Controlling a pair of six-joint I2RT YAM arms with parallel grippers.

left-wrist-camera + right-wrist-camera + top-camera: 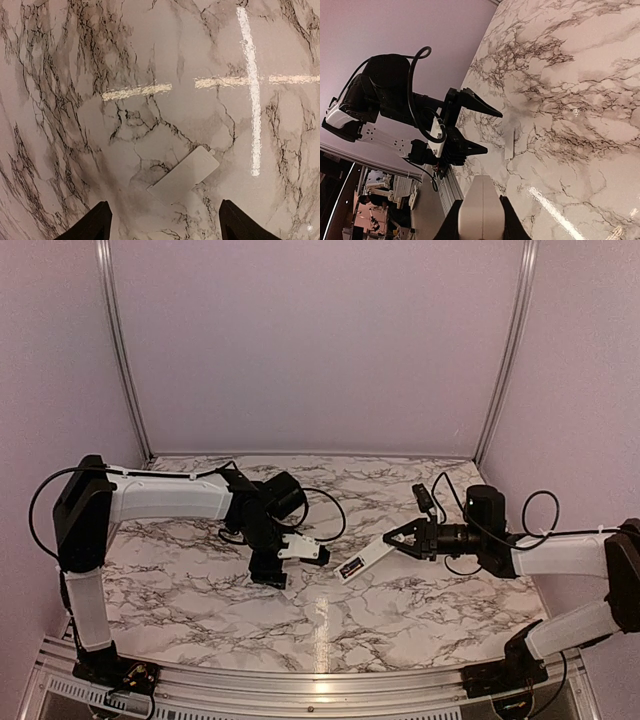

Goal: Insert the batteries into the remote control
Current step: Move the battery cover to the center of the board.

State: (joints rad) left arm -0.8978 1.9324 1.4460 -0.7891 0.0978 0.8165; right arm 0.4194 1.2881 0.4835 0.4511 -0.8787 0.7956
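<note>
Black fingers of the left gripper stand wide apart with nothing between them at the lower edge of the left wrist view. They are poised over a thin pale grey rectangular plastic panel lying flat on the white marble-patterned table. The panel looks like the battery-compartment lid.

Right of centre in the top view, the right gripper is clamped on one end of the slim white plastic remote control, which points toward the panel. The batteries show in the top view, and they sit inside the remote.

The panel seems to be the step in hand. Next, the left fingers would need to drop around its edges, pinch it and carry it to the remote.
</note>
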